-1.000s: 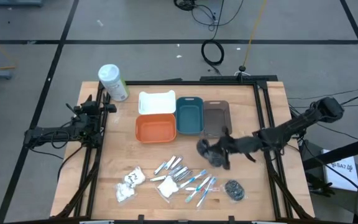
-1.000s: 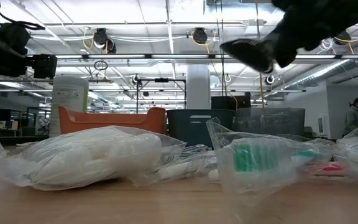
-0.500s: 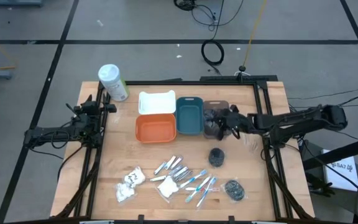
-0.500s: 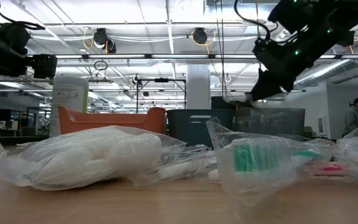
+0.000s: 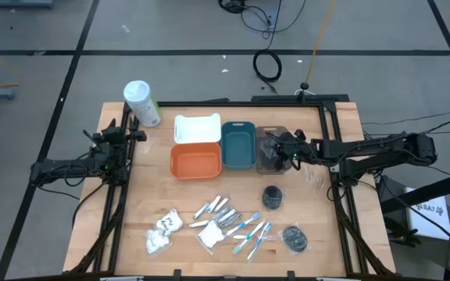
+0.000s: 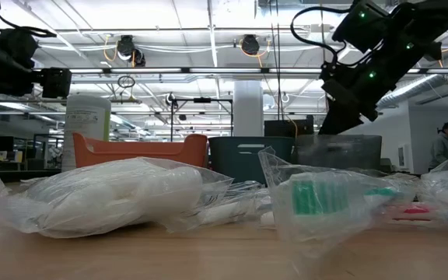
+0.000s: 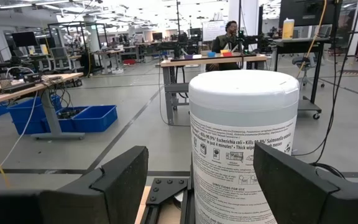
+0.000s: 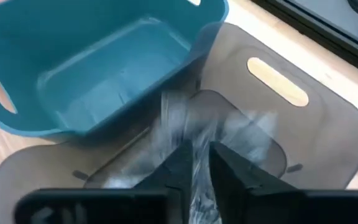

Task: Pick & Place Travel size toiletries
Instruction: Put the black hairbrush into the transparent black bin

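The right gripper [image 5: 276, 147] hangs over the grey tray [image 5: 272, 134], w/ the teal tray [image 5: 239, 145] just beside it. In the right wrist view its two fingers [image 8: 178, 167] stand very narrow, only a slit between them, and a clear-wrapped packet [image 8: 194, 134] sits in that slit, blurred, so I judge it is just being let go. The packet lies straight below the fingertips, inside the grey tray, so the drop needs no sideways shift; its long axis I cannot tell.

The other toiletries lie on the table nearer the front edge: two dark round packets [image 5: 273, 196], toothbrushes [image 5: 250, 234], small tubes [image 5: 217, 209], white packets [image 5: 162, 228]. The nearest round packet is almost directly toward the front edge from the right gripper, so the right arm is much closer to it than the left.

The left gripper [image 5: 125, 140] waits at the table's left edge by the big white bottle [image 5: 141, 101], fingers wide apart, holding nothing
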You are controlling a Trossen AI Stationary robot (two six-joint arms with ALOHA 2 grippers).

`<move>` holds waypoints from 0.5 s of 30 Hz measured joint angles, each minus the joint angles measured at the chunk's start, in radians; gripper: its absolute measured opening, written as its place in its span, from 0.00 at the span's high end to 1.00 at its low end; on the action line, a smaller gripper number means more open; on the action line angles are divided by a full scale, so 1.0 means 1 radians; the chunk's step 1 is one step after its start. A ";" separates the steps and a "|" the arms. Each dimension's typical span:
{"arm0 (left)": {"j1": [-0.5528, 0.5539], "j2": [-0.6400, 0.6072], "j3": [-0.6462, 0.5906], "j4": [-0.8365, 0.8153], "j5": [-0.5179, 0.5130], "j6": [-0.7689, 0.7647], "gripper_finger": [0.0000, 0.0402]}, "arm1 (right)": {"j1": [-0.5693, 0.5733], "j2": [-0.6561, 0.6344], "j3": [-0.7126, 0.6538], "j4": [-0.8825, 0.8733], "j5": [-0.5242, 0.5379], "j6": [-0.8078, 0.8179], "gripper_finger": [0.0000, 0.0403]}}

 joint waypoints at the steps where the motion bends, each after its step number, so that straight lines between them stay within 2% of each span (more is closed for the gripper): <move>1: 0.000 0.000 0.000 0.000 0.000 0.000 0.29 | 0.000 0.000 0.000 -0.001 0.000 0.000 0.85; 8: 0.000 0.000 0.000 0.000 0.000 0.000 0.29 | 0.004 -0.005 0.000 0.045 -0.004 -0.086 0.69; 10: 0.000 0.000 0.000 0.000 0.000 0.000 0.29 | 0.018 -0.022 0.000 0.083 -0.055 -0.123 0.66; 15: 0.000 0.000 0.000 0.000 0.000 0.000 0.29 | 0.099 -0.088 0.000 0.248 -0.261 -0.151 0.65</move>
